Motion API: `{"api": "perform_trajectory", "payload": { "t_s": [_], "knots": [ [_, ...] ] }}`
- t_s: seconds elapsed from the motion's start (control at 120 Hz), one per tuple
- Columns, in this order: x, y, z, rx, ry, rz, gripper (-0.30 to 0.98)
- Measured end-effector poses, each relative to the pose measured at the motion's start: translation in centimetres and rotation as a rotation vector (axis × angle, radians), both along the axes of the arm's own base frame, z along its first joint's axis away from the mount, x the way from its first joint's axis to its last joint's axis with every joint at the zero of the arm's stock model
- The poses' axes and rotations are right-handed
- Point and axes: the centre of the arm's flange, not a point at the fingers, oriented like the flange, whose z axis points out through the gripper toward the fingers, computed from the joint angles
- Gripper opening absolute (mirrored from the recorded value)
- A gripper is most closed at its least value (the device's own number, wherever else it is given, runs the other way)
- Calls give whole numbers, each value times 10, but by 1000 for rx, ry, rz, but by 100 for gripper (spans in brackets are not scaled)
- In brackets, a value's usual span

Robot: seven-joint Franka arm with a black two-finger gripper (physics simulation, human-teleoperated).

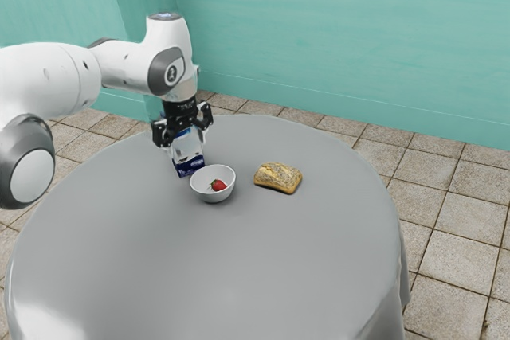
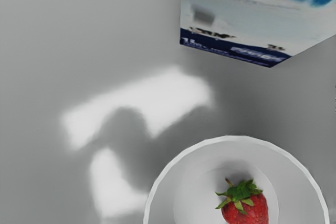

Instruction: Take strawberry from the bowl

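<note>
The strawberry (image 2: 247, 209) lies in the bowl (image 2: 181, 167), its red, seed-pitted flesh topped by a ragged green leafy cap and a short brownish stem. The bowl is white, smooth and round, with a thin rim and a faint ring inside around its floor. Near it, with a gap between, is held a box-sided carton (image 2: 231, 19), deep blue above, pale in the middle with small dark figures, navy along the base; "1L" can be read at one corner, the other lettering I cannot make out. The tool (image 1: 184, 130) hangs above the surface (image 1: 191, 256), its two black fingers closed on the carton. On the bowl's other side from the carton sits a bread roll (image 1: 278, 177), blocky, golden-crusted and mottled on top. The surface is round, draped in smooth grey cloth with a soft sheen; beyond are rough beige floor tiles (image 1: 458, 256) and a teal wall (image 1: 343, 33).
</note>
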Motion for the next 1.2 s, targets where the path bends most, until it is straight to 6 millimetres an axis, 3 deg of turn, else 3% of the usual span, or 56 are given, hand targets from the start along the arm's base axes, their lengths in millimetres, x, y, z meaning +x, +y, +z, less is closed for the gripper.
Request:
{"api": "perform_trajectory", "payload": {
  "t_s": [0.167, 0.583, 1.2],
  "knots": [
    [8, -2, -22, -13, -10, 116, 65],
    [13, -21, -53, -3, -1, 251, 41],
    [25, -34, -89, 6, -6, 313, 34]
  ]
}}
